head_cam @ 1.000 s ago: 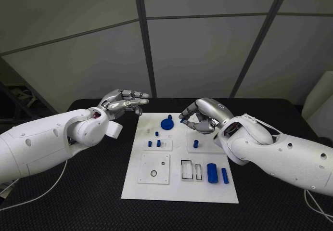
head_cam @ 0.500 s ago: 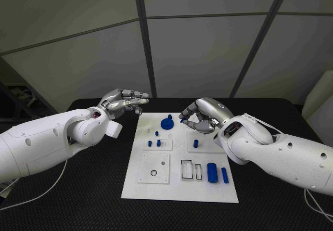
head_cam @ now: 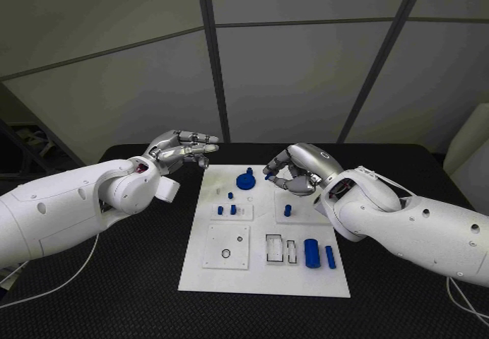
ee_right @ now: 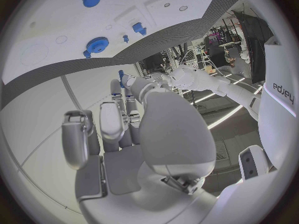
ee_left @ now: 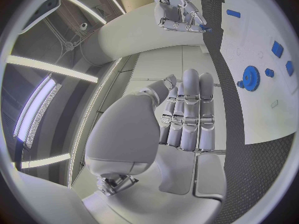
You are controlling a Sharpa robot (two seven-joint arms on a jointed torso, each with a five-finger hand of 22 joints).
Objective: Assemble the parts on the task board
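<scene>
While the right hand (head_cam: 293,171) is held above the far end of the task board (head_cam: 263,281), a small blue part (head_cam: 269,176) is seen pinched at its fingertips, the remaining fingers being curled in around it; the same part is seen at the fingertips (ee_right: 122,77) in the right wrist view, though its shape is too small to be told; the blue gear (head_cam: 246,181) is found just beside this hand, toward the robot's left and well below the fingertips, standing on the board's far end; a short reach sideways and a longer one downward is judged to be what any mating of the pinched part with the gear would call for; the right hand is plainly the nearer of the two to the gear.

Left hand (head_cam: 184,151): held off the board's far left corner, above the black table (head_cam: 133,282); nothing is held; the fingers are extended side by side and only loosely bent, as shown in the left wrist view (ee_left: 187,114); the gear (ee_left: 251,77) lies ahead of these fingers and to the side, on the board.

Remaining parts: two blue cylinders (head_cam: 319,255) are laid near the board's near right corner, long axes running toward the robot, well apart from both hands; small blue pegs (head_cam: 228,210) are stood mid-board, nearer the robot than either hand.
</scene>
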